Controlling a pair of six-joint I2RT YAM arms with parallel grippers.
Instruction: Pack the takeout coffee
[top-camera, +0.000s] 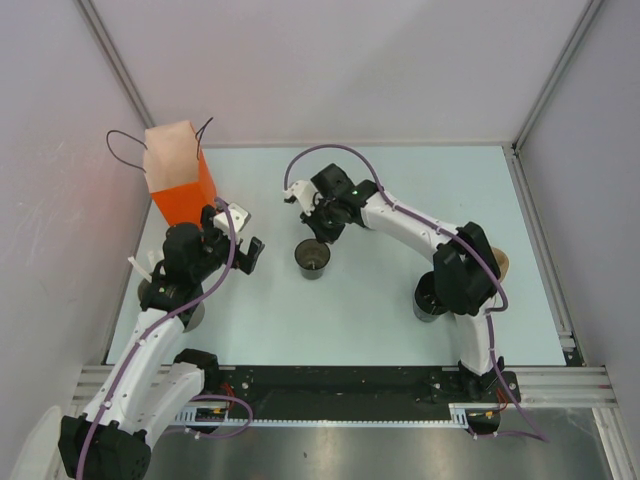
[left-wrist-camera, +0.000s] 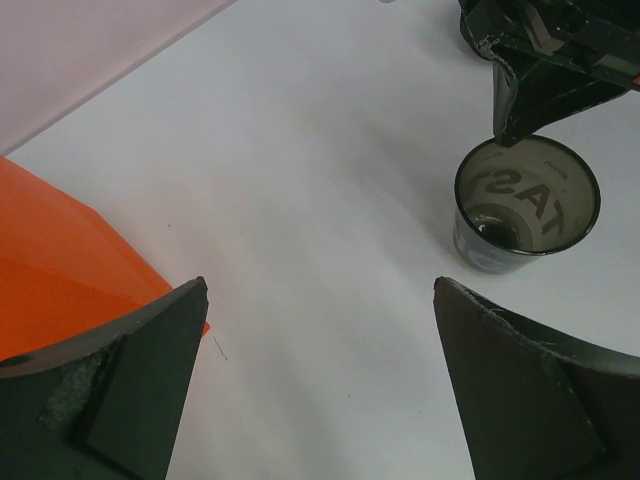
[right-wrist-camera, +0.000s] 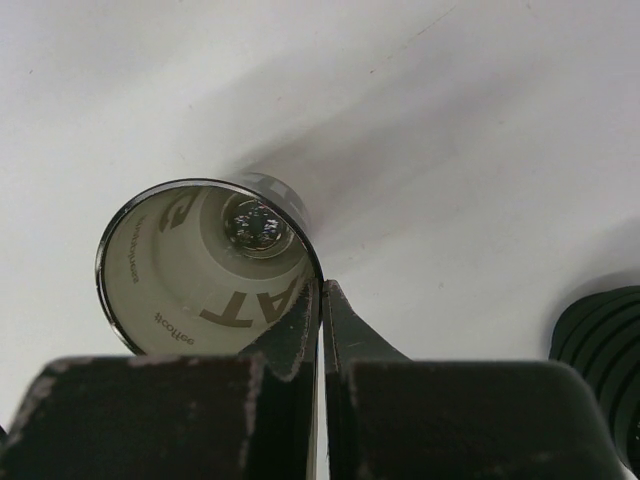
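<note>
At the far-left corner of the bench (top-camera: 400, 180): orange bag (top-camera: 182, 195), upright. Nearer, along the left edge, grey cup of straws (top-camera: 160, 292), partly under the left arm. Left gripper (top-camera: 242, 233) beside the bag, jaws spread, empty. Bench centre: takeout coffee (top-camera: 312, 258), upright, no lid on it, well apart from the bag. Right gripper (right-wrist-camera: 322, 300) at its far rim, jaws pressed together, pinching the cup wall. Towards the near-right corner, a dark round object (top-camera: 428, 300), mostly hidden under the right arm; unidentifiable. Judgement: early stage. Nothing bagged; lidding and transfer to the bag are left to do.
</note>
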